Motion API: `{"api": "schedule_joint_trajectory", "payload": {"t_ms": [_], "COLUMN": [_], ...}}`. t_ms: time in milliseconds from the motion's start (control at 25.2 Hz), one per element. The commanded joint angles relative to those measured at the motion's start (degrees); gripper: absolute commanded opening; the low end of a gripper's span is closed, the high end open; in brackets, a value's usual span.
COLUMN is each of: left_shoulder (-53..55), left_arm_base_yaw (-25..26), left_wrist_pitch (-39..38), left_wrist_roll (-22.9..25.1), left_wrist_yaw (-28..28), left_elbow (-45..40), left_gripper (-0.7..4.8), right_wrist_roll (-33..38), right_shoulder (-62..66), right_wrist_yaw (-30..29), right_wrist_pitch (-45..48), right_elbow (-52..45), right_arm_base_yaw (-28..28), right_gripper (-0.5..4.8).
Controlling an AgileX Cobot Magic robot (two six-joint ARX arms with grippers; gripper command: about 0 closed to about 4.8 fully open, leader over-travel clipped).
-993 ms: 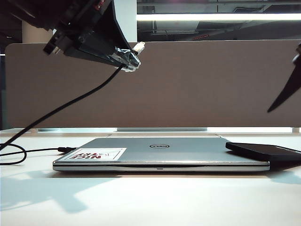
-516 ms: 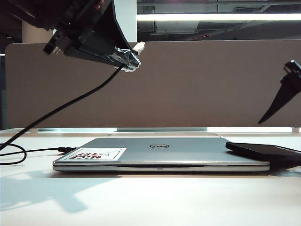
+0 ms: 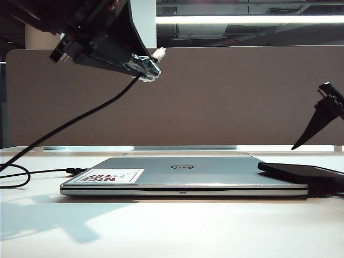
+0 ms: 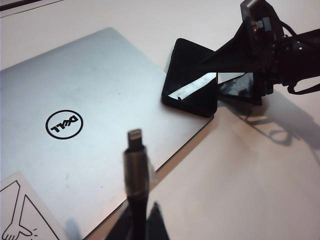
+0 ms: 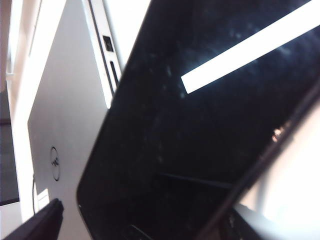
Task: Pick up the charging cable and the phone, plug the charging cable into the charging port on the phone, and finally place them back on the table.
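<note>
My left gripper (image 3: 146, 70) hangs high at the left, shut on the charging cable (image 3: 80, 119). Its silvery plug (image 4: 135, 138) sticks out past the fingertips, and the black cord droops down to the table (image 3: 172, 231). The phone (image 3: 301, 172) is a glossy black slab lying partly on the laptop's right corner. My right gripper (image 4: 212, 77) is open just above the phone (image 5: 200, 125), one finger (image 5: 40, 222) outside each long edge, with a gap showing at one side. I cannot make out the charging port.
A closed silver Dell laptop (image 3: 183, 174) with a sticker lies in the middle of the table. A brown-grey divider panel (image 3: 226, 97) stands behind it. Slack cable loops (image 3: 16, 177) lie on the table at the left.
In the exterior view my right gripper has come down and leftward toward the phone. The left gripper and the cable have stayed still.
</note>
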Motion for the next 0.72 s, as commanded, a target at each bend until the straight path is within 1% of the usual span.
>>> {"api": "schedule_joint_trajectory", "payload": {"t_ms": [40,199,397,437,516,556,715], "left_shoulder": [-0.1,-0.1,-0.1,-0.1,-0.1,-0.1,-0.1], "left_arm_base_yaw": [0.0,0.0,0.0,0.0,0.0,0.0,-0.1], "left_wrist_pitch": [1.0,1.0,1.0,1.0,1.0,1.0,1.0], "left_wrist_roll": [0.1,0.1,0.1,0.1,0.1,0.1,0.1], "left_wrist_yaw": [0.2,0.2,0.2,0.2,0.2,0.2,0.2], "left_elbow": [0.0,0.0,0.0,0.0,0.0,0.0,0.0], "left_gripper": [-0.08,-0.08,-0.08,-0.08,-0.08,-0.08,-0.08], "right_wrist_roll": [0.8,1.2,1.1,1.1,1.1,1.1,0.7], "right_shoulder": [2.0,5.2,7.7,8.6,9.7,10.3,12.2], "right_wrist_yaw": [0.0,-0.1,-0.1,-0.2,-0.6,-0.8,-0.7], "right_wrist_pitch": [2.3,6.3,9.1,9.8,10.6,11.1,11.3], "right_elbow": [0.0,0.0,0.0,0.0,0.0,0.0,0.0], "right_arm_base_yaw": [0.1,0.1,0.1,0.1,0.1,0.1,0.1], "right_gripper": [4.18,4.18,4.17,4.09,3.66,3.55,3.55]}}
